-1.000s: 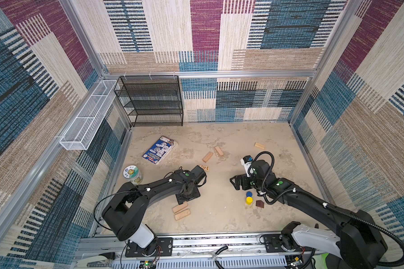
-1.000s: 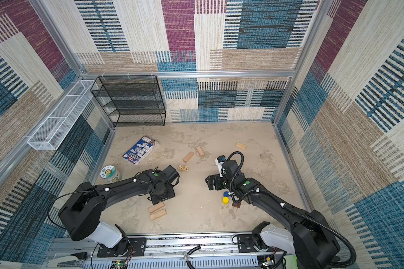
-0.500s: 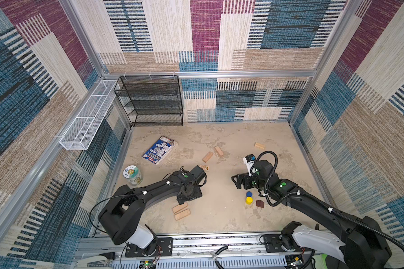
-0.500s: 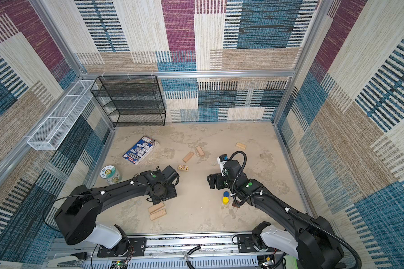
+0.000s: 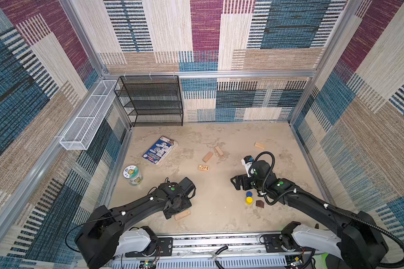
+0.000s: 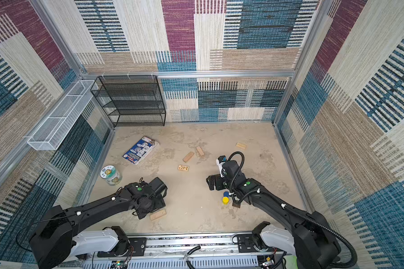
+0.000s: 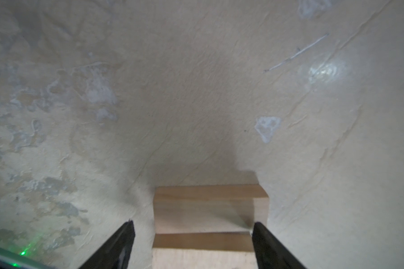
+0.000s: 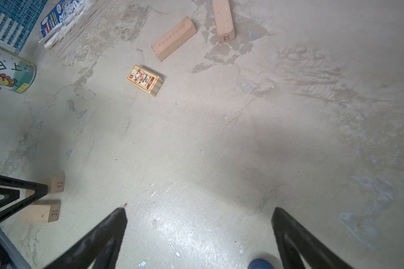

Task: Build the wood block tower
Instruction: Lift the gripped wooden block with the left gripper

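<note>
The left gripper (image 7: 193, 223) holds its fingers spread on either side of two wooden bars (image 7: 210, 202) lying side by side near the front, likely the tower's bottom layer, while the right gripper (image 8: 200, 208) hangs spread wide and empty beside the blue disc (image 5: 249, 194) and yellow cylinder (image 5: 249, 199).
</note>
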`<move>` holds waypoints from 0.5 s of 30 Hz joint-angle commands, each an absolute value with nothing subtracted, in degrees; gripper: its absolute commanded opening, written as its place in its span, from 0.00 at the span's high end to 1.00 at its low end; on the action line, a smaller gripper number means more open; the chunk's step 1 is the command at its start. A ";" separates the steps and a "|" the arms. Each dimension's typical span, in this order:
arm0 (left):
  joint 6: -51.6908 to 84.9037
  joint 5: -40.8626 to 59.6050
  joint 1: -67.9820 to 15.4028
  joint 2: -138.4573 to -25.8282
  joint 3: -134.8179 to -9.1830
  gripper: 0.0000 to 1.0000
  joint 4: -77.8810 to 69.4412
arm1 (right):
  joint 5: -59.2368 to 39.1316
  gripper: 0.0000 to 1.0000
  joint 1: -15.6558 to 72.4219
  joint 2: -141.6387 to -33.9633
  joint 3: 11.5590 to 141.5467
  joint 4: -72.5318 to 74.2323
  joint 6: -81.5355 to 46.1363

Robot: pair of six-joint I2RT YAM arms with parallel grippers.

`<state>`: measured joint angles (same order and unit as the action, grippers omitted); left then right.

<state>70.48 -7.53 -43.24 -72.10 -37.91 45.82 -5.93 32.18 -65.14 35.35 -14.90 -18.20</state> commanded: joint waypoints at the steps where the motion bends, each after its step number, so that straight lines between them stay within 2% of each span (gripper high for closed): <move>1: 70.85 -8.35 -43.24 -73.79 -38.61 0.15 46.41 | -7.06 0.01 32.26 -65.29 35.09 -13.36 -19.31; 15: 67.95 -7.78 -43.15 -79.92 -41.48 0.12 42.33 | -6.46 0.00 32.27 -64.95 34.80 -13.81 -19.09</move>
